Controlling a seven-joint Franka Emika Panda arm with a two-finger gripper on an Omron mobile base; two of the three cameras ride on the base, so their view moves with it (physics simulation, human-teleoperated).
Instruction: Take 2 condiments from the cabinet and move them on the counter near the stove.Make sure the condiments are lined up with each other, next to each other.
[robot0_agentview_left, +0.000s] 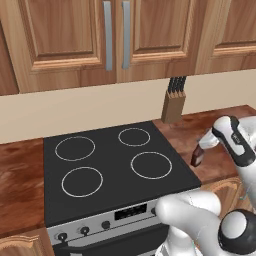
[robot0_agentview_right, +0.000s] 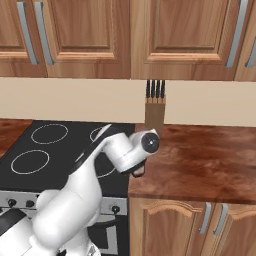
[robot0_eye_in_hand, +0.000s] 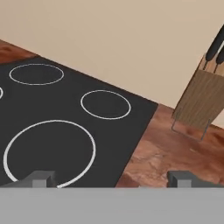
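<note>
Now the jaws (robot0_eye_in_hand: 112, 178) stand wide and empty over the worktop (robot0_eye_in_hand: 153, 157) beside the stove (robot0_eye_in_hand: 65, 127). Beneath them, the left base view shows a dark sauce bottle (robot0_agentview_left: 197, 156); ahead, a knife block (robot0_eye_in_hand: 201, 103).

The black stove (robot0_agentview_left: 117, 165) top is flat and bare, so a hand could slide across it freely. To its right, the brown counter (robot0_agentview_right: 200, 160) has lots of open room too. A knife block (robot0_agentview_right: 155, 112) stands at the back by the wall (its dark handles stick up), so that corner is blocked. A small dark bottle (robot0_agentview_left: 197, 156) stands on the counter just beside the stove's edge. Wooden cupboards (robot0_agentview_left: 70, 35) hang overhead, closing off the space above.
</note>
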